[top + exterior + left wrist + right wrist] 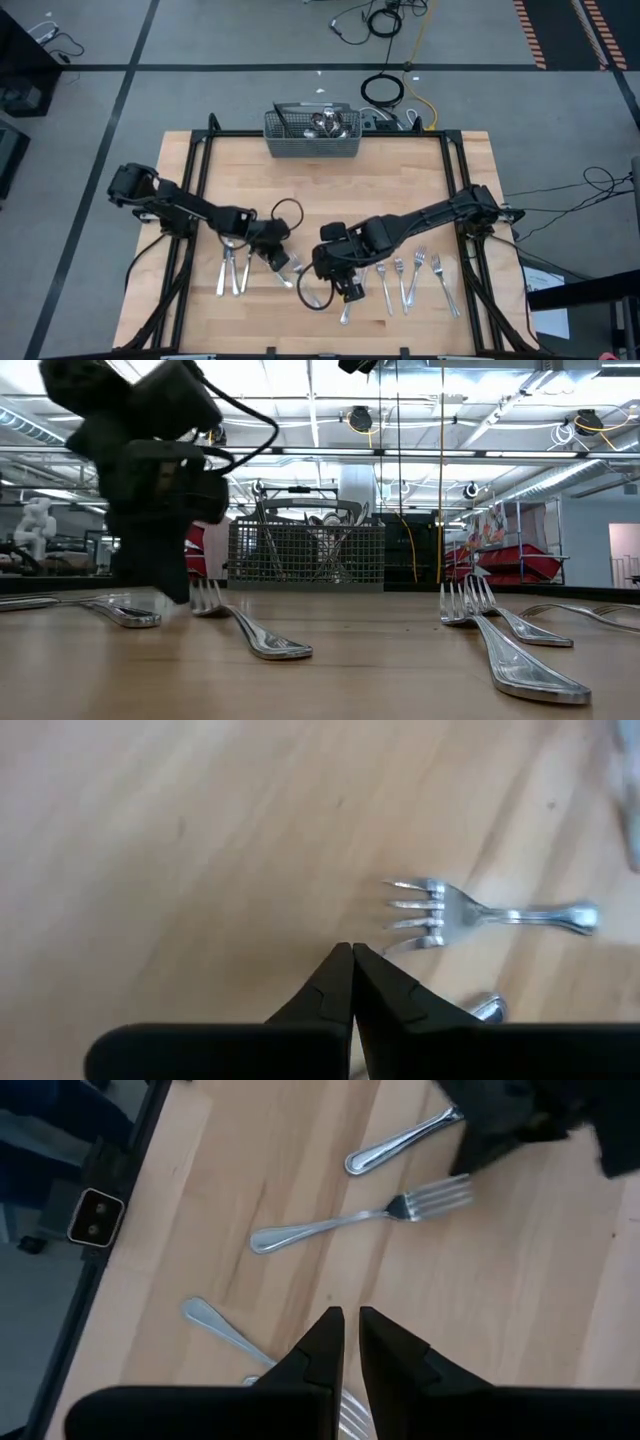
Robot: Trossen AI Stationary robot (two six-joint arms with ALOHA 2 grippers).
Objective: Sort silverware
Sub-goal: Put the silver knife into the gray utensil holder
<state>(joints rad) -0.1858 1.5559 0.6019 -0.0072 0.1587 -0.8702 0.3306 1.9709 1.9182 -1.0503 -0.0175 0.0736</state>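
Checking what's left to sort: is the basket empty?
No. The basket still holds upright silverware, visible from above and through its mesh.

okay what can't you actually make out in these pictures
- Basket contents: too small in the high view, screened by mesh in the low view.
- Fork under the right gripper: the arm covers most of it.
- Left gripper: shut, empty; a handle beside it is cut off by a finger.
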